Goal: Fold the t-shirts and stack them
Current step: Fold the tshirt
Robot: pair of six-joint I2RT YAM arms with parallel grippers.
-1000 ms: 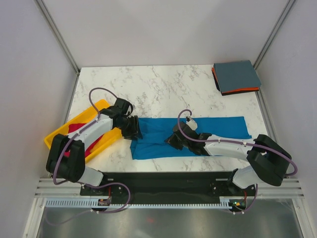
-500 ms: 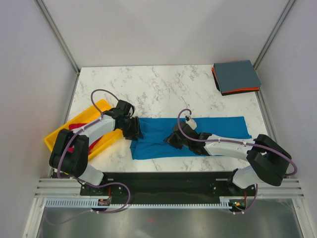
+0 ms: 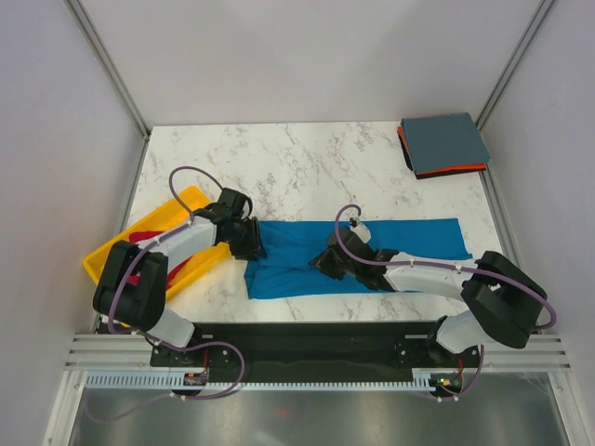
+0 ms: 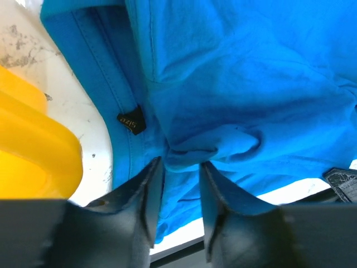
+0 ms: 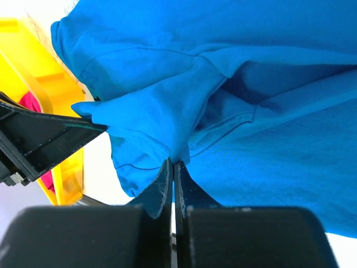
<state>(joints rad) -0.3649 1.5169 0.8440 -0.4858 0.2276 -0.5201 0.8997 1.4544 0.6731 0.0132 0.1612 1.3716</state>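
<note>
The bright blue t-shirt (image 3: pixel 409 240) lies as a long band across the table's front. My left gripper (image 3: pixel 251 246) is at its left end. In the left wrist view (image 4: pixel 177 164) its narrowly parted jaws are closing on a bunched fold of the blue cloth (image 4: pixel 251 84). My right gripper (image 3: pixel 321 263) is on the shirt's middle. In the right wrist view (image 5: pixel 173 163) it is shut tight on a raised fold of the blue cloth (image 5: pixel 279 56). The magenta-red t-shirt (image 3: pixel 139 240) lies in the tray. The slate grey-blue t-shirt (image 3: pixel 444 141) lies folded on the orange one (image 3: pixel 465 170) at the back right.
The yellow plastic tray (image 3: pixel 191 197) sits at the left edge of the marble table, right beside my left gripper; it also shows in the left wrist view (image 4: pixel 33 139) and the right wrist view (image 5: pixel 22 56). Frame posts and walls enclose the table.
My left arm has shifted a little while its gripper stays at the shirt's left end. The cloth there is bunched slightly more. The right arm has hardly moved.
</note>
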